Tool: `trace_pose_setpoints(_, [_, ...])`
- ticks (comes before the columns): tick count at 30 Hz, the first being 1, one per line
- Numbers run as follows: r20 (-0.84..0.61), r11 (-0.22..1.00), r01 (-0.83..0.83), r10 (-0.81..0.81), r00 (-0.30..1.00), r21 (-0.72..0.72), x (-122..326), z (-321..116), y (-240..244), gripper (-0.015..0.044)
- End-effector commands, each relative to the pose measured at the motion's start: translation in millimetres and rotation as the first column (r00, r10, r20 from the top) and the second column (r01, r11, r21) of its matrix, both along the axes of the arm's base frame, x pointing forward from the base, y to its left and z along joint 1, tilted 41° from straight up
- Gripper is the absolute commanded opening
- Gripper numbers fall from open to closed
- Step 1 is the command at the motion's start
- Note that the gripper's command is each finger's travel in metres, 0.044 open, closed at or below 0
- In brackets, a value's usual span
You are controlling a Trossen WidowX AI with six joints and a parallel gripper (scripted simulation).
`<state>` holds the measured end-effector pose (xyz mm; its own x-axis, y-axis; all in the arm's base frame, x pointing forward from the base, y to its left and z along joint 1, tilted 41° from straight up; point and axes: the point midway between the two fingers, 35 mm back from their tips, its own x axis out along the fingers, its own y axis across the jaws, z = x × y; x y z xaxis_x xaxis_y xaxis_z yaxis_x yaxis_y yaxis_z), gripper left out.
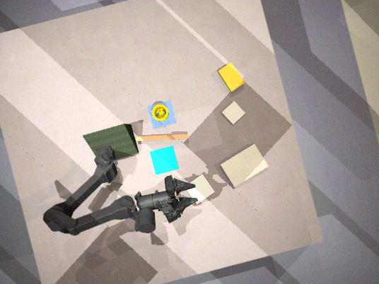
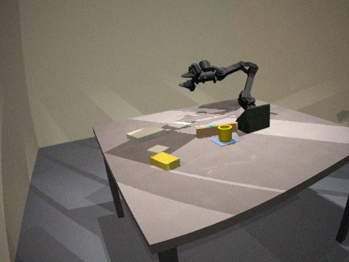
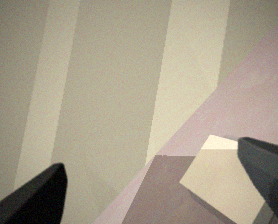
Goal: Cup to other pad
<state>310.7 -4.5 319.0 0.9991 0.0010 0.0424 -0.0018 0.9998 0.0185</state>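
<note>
Standing upright: yellow cup (image 1: 160, 112) (image 2: 224, 133), long axis vertical, mouth up | jaws (image 1: 196, 193) (image 2: 180, 80) spread

Cup (image 1: 154, 112) (image 2: 224, 135): plain yellow. Marbles (image 1: 161, 111): yellow. 2 pads differ in colour: 1 light blue pad (image 1: 171, 121) (image 2: 222, 143), 1 bright cyan pad (image 1: 164, 160) (image 2: 209, 125). Bar (image 1: 166, 137) (image 2: 207, 131): orange-tan. Large block (image 1: 112, 140) (image 2: 257, 118): dark green, faint banding on top in the top view. Small brick (image 1: 231, 77) (image 2: 165, 161): yellow. Largest pale block (image 1: 244, 165) (image 2: 146, 133) (image 3: 225, 180): cream. Tabletop (image 1: 106, 68) (image 2: 195, 190) (image 3: 240, 100): pinkish beige, crossed by lighter and darker stripes.
</note>
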Motion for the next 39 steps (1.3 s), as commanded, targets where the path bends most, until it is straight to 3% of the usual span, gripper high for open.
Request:
trace_pose_setpoints(1, [-0.013, 1.0, -0.002, 0.002, 1.0, 0.012, 1.8, -2.6, 1.0, 0.0374])
trace_pose_setpoints(5, [-0.277, 0.973, 0.023, 0.042, 0.96, 0.23, 29.3, -56.3, 25.3, 0.0269])
trace_pose_setpoints(9, [-0.553, 0.912, 0.179, 0.061, 0.831, 0.369, 41.7, -120.9, 57.5, 0.0167])
trace_pose_setpoints(13, [-0.751, 0.854, 0.373, 0.031, 0.659, 0.362, 35.9, -176.5, 85.2, 0.0167])
trace_pose_setpoints(18, [-0.896, 0.786, 0.579, -0.072, 0.437, 0.219, 14.3, -231.3, 110.4, 0.0167])
trace_pose_setpoints(23, [-0.939, 0.68, 0.733, -0.261, 0.222, -0.016, -17.3, -275.5, 126.9, 0.0167])
trace_pose_setpoints(29, [-0.832, 0.499, 0.824, -0.551, 0.063, -0.268, -56.0, -308.2, 136.5, 0.0167])
trace_pose_setpoints(39, [-0.786, 0.457, 0.835, -0.616, 0.05, -0.305, -64.2, -315.5, 141.5, 0.0167])
